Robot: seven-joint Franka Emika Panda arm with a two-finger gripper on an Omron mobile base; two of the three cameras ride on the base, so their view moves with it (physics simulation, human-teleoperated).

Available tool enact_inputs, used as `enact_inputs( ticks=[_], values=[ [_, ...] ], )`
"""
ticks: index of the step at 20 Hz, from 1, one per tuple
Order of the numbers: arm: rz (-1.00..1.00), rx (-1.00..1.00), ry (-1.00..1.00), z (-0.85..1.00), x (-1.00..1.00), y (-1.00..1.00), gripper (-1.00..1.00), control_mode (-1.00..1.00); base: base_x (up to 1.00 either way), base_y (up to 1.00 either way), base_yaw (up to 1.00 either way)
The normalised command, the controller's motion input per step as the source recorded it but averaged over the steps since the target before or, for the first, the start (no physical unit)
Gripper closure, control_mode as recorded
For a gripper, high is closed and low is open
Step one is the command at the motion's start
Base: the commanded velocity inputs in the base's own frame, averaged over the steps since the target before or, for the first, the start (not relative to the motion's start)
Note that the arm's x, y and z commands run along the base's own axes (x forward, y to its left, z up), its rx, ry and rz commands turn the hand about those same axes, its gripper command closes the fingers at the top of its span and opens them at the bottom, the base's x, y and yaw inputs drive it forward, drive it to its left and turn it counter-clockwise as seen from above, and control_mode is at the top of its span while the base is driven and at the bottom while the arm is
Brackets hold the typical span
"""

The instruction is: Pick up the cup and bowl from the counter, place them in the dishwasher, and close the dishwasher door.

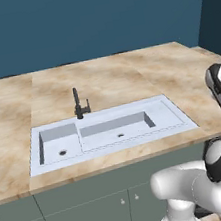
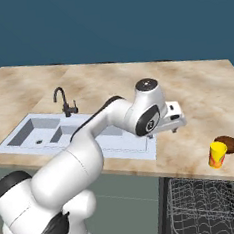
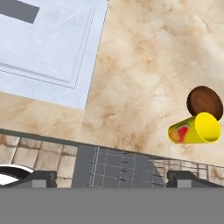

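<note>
- On the left we see the white sink with its black tap, set into the marble tabletop.
- The white arm reaches over the right end of the sink, above the tabletop.
- Our claw is released: in the hand view its two dark fingertips stand wide apart, and nothing is between them.
- Below the tabletop edge, the dishwasher is open and we see its dark wire rack.
- To the right, near the front edge of the tabletop, the yellow cup stands upright.
- The brown bowl is just beside the cup, a little behind it; whether they touch we cannot tell.
</note>
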Motion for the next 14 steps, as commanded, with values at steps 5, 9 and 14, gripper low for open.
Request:
enact_inputs(
  ticks=[5,9,14],
  values=[
    [0.00,0.00,0.00,-0.16,0.00,-0.35,-1.00,-1.00,0.00,0.00,0.00],
    [0.00,0.00,0.00,-0.21,-0.01,-0.30,-1.00,-1.00,0.00,0.00,0.00],
    [0.00,0.00,0.00,-0.28,0.00,-0.23,-1.00,-1.00,0.00,0.00,0.00]
  ],
)
